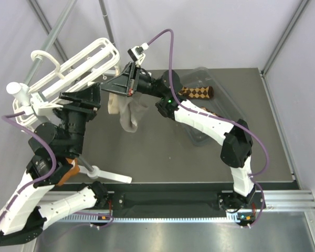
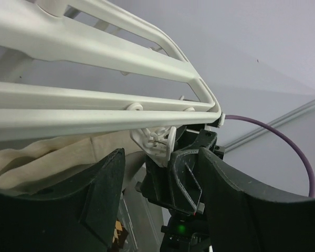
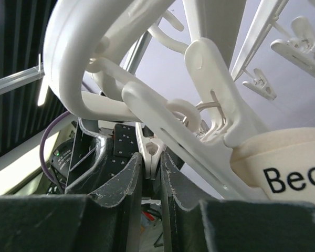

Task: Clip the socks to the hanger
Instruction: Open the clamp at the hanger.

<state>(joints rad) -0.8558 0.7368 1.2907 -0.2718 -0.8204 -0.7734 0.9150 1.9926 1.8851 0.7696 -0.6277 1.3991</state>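
Because the right gripper (image 3: 150, 168) is clenched on a small white clip (image 3: 149, 149) that dangles at the corner of the hanger (image 1: 79, 65), while the left gripper (image 2: 161, 157) stands released with nothing between its fingers, the chief risk is judged to lie at that clip. If it is tugged sideways or let go abruptly, the hanger, which appears to be hooked over the grey pole (image 1: 55, 31), could be set swinging. The grey-beige sock (image 1: 130, 113) hanging just below that corner could then be shaken loose. No argyle sock is seen clipped. One of the socks (image 1: 197, 93) is seen lying in the clear tray (image 1: 226, 97) at the far right of the table (image 1: 168, 157), just beside the right arm, and the second is partly seen there too. A knock between the arms is also to be feared, since both grippers are packed close together under the frame's bars. Open room is offered by the bare table in front of the hanging sock and towards the right edge. Very little is available between hanger, pole and left arm at the far left corner.
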